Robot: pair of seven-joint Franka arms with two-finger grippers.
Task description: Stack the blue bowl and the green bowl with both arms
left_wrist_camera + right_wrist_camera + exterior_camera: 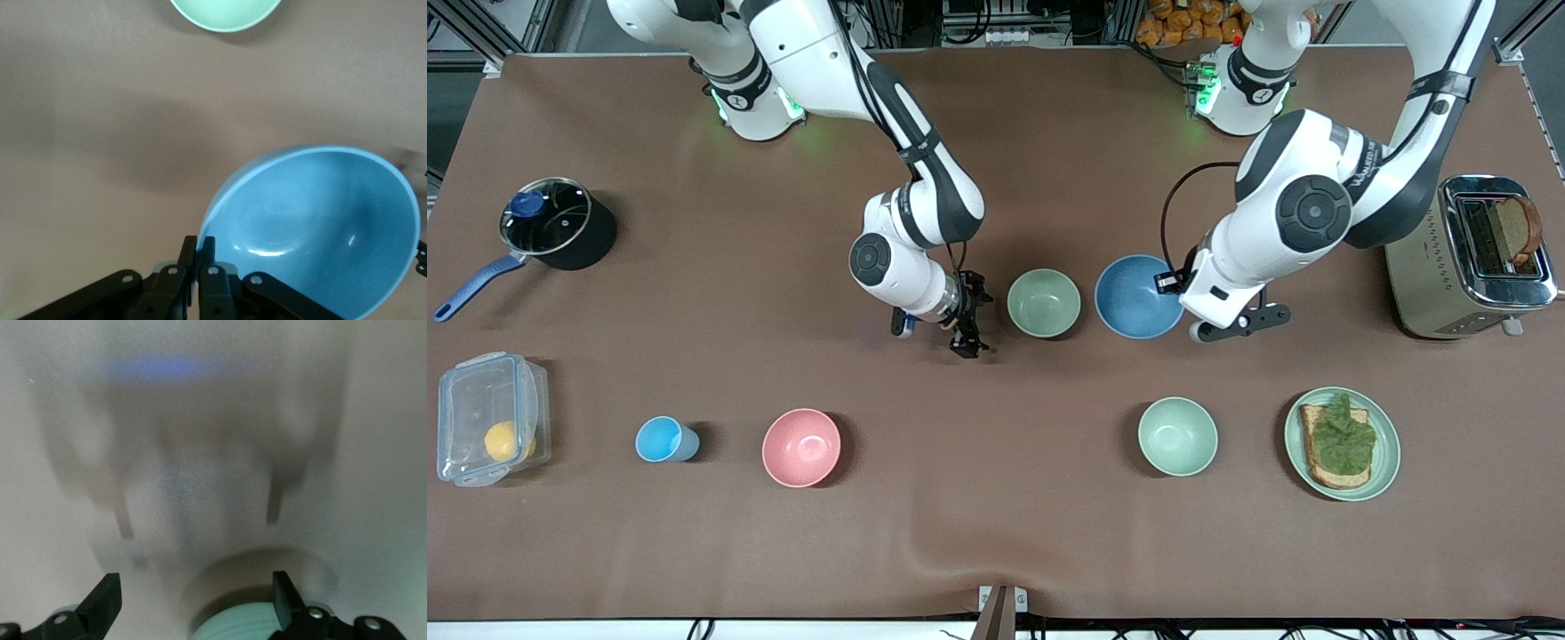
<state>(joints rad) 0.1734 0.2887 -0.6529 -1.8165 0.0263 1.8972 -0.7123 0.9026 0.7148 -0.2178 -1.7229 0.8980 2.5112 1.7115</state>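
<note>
The blue bowl (1134,298) is held in the air above mid-table, beside the green bowl (1043,302), which lies toward the right arm's end. My left gripper (1169,283) is shut on the blue bowl's rim at the side toward the left arm's end. In the left wrist view its fingertips (189,245) pinch the rim of the blue bowl (320,227), which looks tilted. My right gripper (967,333) is open and empty, low beside the green bowl on the side toward the right arm's end. In the right wrist view the right gripper (193,600) has part of the green bowl (247,623) showing between its fingers.
A paler mint bowl (1176,436), a plate with toast (1383,453), a pink bowl (801,447), a light-blue cup (663,440) and a plastic box (489,431) stand nearer the front camera. A lidded pan (551,222) and a toaster (1472,258) stand at the table's ends.
</note>
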